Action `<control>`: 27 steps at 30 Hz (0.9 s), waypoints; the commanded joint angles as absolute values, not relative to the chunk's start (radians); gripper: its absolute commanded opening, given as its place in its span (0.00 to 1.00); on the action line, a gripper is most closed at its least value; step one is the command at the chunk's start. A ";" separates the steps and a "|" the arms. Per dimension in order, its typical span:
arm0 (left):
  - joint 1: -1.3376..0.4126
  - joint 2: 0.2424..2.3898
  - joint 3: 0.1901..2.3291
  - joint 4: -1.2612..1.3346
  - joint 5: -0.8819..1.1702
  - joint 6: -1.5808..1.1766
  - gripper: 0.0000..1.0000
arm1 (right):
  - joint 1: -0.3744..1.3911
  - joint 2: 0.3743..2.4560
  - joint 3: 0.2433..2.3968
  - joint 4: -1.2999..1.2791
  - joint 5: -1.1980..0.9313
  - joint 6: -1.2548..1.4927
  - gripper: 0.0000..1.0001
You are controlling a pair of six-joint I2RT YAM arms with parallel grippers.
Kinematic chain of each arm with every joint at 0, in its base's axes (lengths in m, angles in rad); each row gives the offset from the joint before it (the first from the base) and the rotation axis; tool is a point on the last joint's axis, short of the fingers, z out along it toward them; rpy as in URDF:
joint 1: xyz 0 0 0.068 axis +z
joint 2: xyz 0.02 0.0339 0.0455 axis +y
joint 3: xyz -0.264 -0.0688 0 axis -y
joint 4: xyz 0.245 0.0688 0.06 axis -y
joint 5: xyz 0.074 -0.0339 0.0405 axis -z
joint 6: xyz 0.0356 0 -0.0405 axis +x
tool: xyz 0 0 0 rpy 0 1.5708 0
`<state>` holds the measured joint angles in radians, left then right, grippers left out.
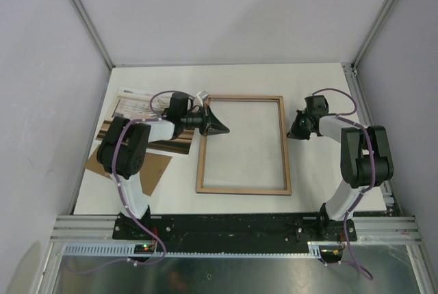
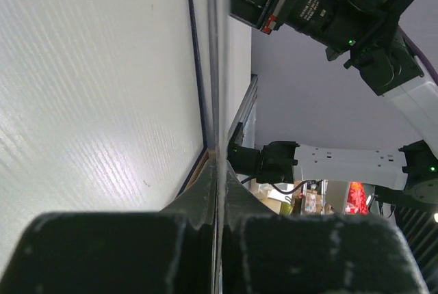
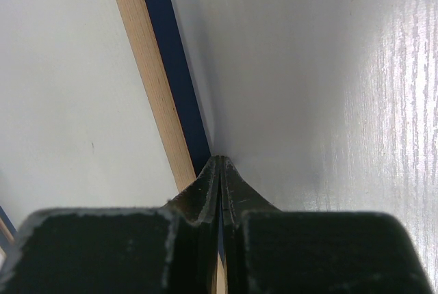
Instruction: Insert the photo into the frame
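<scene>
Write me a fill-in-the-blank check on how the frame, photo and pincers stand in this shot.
1. The frame lies flat with its navy front facing ___.
2. In the top view, the photo lies to the ___ of the frame.
3. The photo partly covers a brown ___ backing board.
4. The jaws of the left pincer and the right pincer are both ___.
Missing words: down; left; cardboard; shut.
</scene>
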<state>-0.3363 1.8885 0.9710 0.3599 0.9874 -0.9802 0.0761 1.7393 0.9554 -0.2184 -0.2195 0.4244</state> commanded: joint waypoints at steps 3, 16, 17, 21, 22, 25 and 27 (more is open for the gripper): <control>-0.343 1.818 0.949 0.509 1.007 -1.038 0.00 | 0.091 1.758 0.967 -0.240 -0.272 0.417 0.02; -0.344 1.800 0.932 0.567 1.010 -1.062 0.00 | 0.093 1.758 0.967 -0.242 -0.281 0.417 0.02; -0.344 1.797 0.932 0.570 1.010 -1.064 0.00 | 0.093 1.758 0.967 -0.241 -0.281 0.417 0.02; -0.344 1.794 0.930 0.572 1.009 -1.065 0.00 | 0.093 1.759 0.968 -0.242 -0.281 0.416 0.02; -0.344 1.794 0.930 0.572 1.008 -1.066 0.00 | 0.093 1.759 0.967 -0.241 -0.282 0.416 0.02; -0.344 1.793 0.931 0.573 1.008 -1.067 0.00 | 0.093 1.757 0.968 -0.242 -0.282 0.416 0.02; -0.344 1.795 0.934 0.574 1.009 -1.068 0.00 | 0.094 1.758 0.968 -0.241 -0.282 0.416 0.02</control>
